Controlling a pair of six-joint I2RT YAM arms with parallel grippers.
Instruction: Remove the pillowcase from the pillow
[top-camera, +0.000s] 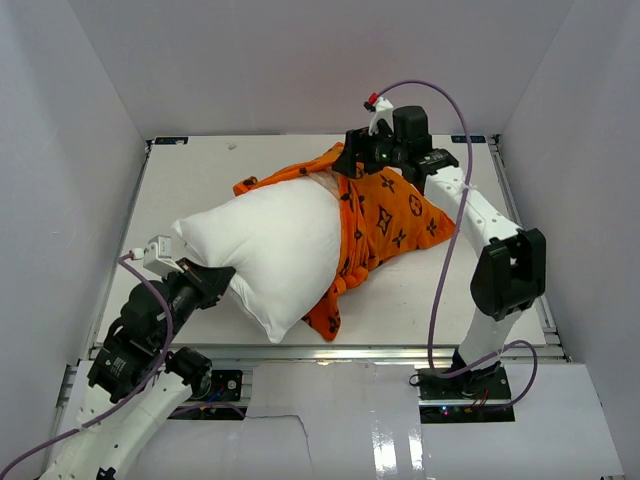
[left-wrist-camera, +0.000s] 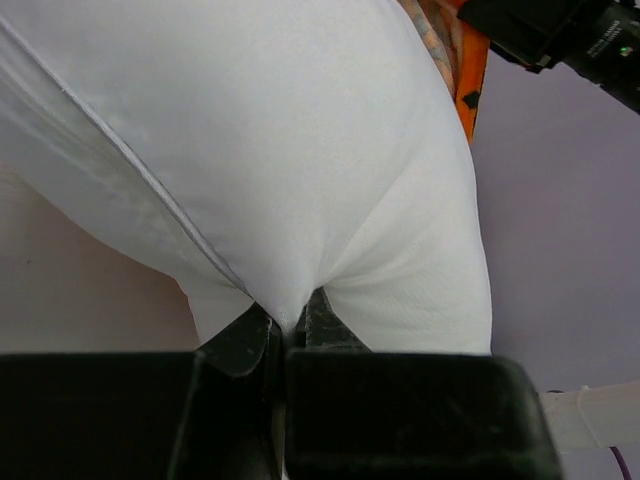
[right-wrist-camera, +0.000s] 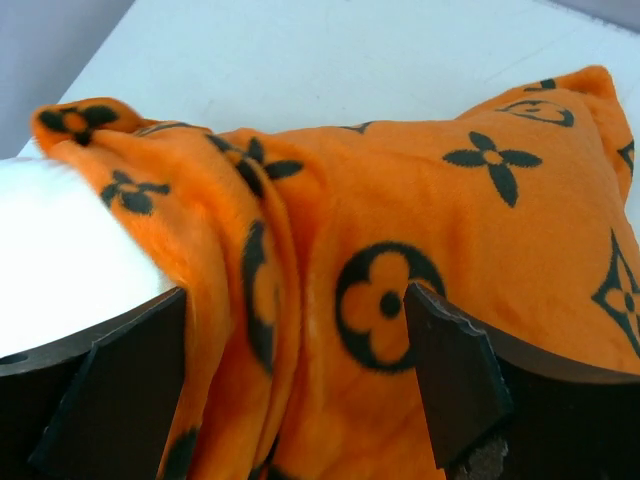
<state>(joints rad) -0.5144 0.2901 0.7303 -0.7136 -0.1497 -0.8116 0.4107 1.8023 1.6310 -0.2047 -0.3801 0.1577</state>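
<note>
The left fingers (left-wrist-camera: 243, 346) are clamped narrow on the middle of the white pillow's near edge, a tuck of its fabric drawn into a crease between the 2 tips. That grip appears meant as an anchor: with the middle of the near edge pinned, the pillow should stay put while the cover is dragged off the opposite end.

The right fingers (right-wrist-camera: 455, 380) stand wide apart and hold nothing. They hover just above the orange pillowcase (top-camera: 390, 215), whose gathered folds run up between the 2 tips in the wrist view, with a bare patch of pillow showing beside the left-hand tip. The spread stance reads as a set-up for a fresh bite on the cloth, though which fold they are aiming for cannot be told.

The pillowcase is bunched over the end of the pillow away from the left fingers and directly under the right ones. Well over half the pillow is bare, its near end held up off the tabletop (top-camera: 200, 180), stretching from the pinched edge toward the orange cloth. Beyond the right fingers the cover lies smoother, ending in a pointed corner.

By this look the job is past halfway. The remaining step is likely a close on the bunched edge and a pull away from the left fingers. One risk is pinching pillow along with cloth.
</note>
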